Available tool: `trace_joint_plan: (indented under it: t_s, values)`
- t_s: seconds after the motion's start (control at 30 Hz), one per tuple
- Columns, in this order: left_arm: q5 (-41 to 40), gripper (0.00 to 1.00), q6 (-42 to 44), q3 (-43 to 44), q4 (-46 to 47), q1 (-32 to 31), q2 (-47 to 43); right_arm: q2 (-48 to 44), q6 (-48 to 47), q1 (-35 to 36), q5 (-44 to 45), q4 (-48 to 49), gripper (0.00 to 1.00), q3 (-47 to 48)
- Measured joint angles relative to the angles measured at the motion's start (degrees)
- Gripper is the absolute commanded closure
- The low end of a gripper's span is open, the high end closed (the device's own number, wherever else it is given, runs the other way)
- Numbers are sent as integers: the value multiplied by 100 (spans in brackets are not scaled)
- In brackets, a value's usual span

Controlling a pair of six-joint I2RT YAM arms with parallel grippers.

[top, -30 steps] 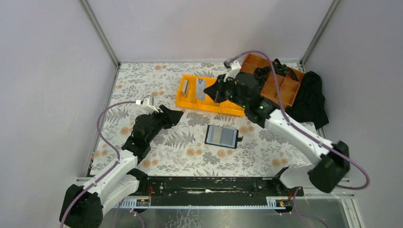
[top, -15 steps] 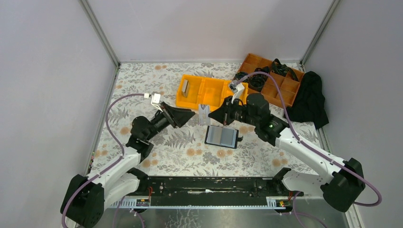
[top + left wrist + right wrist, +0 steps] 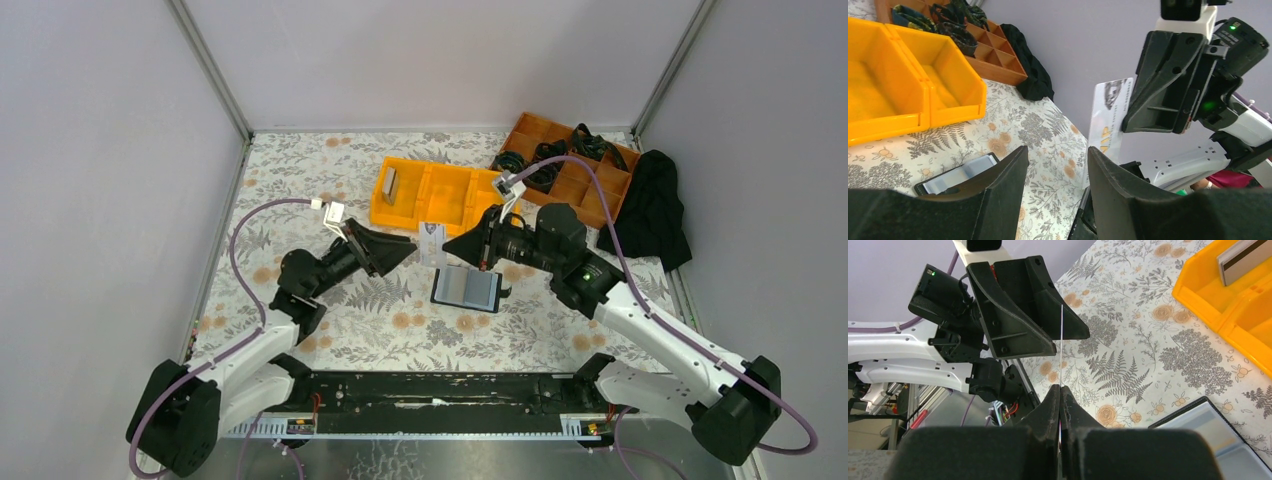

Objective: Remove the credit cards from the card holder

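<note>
- Floral desk (image 3: 300,190): right pincer (image 3: 447,246), clamped on a credit card (image 3: 432,243), has swung from the yellow bin (image 3: 450,192) to centre.
- Left pincer (image 3: 408,252), spread apart, has come to meet it: handover likely.

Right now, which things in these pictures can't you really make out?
Print on the credit card: the right wrist view sees it edge-on; in the left wrist view the right claw covers part.
What the card holder contains: too small from the top; the left claw blocks it in the left wrist view; the frame edge cuts it in the right wrist view.
Dark items in the brown tray: too small to name.
</note>
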Motion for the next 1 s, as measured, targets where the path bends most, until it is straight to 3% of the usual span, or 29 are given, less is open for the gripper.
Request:
trace_joint_plan:
  t_s: [0.23, 0.4, 0.53, 0.87, 1.0]
  values:
    - [278, 51, -151, 81, 437, -205, 367, 122, 87, 0, -260, 131, 100, -28]
    - [396, 62, -293, 109, 866, -428, 793, 317, 85, 0, -345, 170, 100, -28]
    - [466, 62, -407, 111, 1097, -487, 960, 474, 85, 0, -387, 210, 100, -28]
    - [-50, 58, 17, 146, 385, -511, 81, 529, 83, -79, -525, 282, 100, -28]
    - [-225, 70, 179, 164, 216, -511, 61, 535, 83, -175, -595, 334, 100, -39]
